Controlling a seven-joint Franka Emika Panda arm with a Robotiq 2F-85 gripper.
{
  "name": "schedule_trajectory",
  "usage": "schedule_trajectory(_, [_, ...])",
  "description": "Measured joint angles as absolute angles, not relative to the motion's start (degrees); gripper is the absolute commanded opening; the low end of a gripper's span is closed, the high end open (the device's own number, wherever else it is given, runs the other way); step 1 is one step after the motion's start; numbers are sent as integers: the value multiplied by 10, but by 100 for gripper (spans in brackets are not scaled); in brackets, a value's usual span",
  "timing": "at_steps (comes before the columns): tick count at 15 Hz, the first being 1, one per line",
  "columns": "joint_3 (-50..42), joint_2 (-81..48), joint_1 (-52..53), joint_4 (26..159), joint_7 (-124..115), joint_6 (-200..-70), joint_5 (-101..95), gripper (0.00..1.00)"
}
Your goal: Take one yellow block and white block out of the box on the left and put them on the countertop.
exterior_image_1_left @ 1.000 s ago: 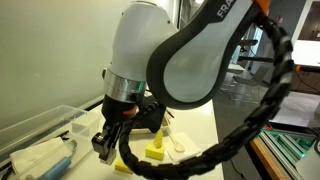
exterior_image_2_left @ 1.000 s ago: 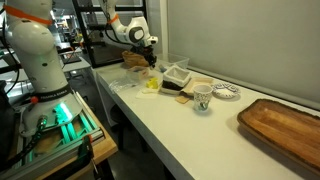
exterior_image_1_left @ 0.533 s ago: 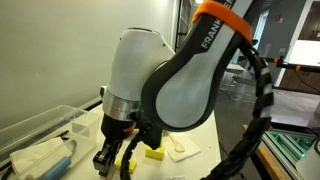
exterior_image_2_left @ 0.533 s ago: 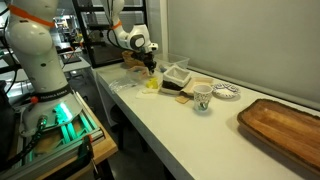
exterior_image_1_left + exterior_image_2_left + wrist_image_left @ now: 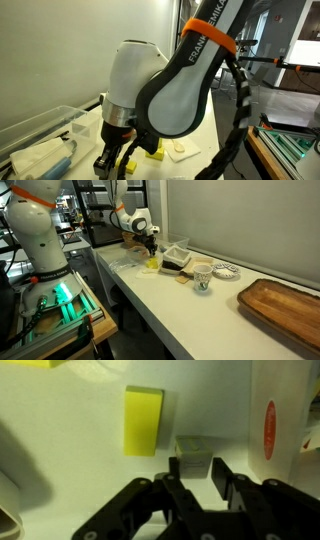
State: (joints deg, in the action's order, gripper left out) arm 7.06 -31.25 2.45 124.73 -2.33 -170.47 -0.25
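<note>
— Gripper state?
— The gripper [image 5: 197,466] is opening at the white block [image 5: 194,452], low over the countertop [image 5: 60,450].
— The yellow block?
— The yellow block [image 5: 143,420] lies flat on the countertop just beyond the gripper, clear of it. The box [image 5: 40,122] stands beside the gripper.
— Writing?
— The arm [image 5: 170,80] has white letters beginning "FRAN". The red label [image 5: 270,428] near the gripper is unreadable.
— Counts?
— Three yellow, counting the two yellow pieces [image 5: 30,363] farther from the gripper. One white.
</note>
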Motion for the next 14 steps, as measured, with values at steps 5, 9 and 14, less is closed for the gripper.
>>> schedule_trajectory(5, [80,-306,25,1243,-24,-1702,5,100])
schedule_trajectory(9, [90,-262,40,1254,-43,-1653,17,100])
schedule_trajectory(14, [66,-139,70,1318,-90,-1594,17,100])
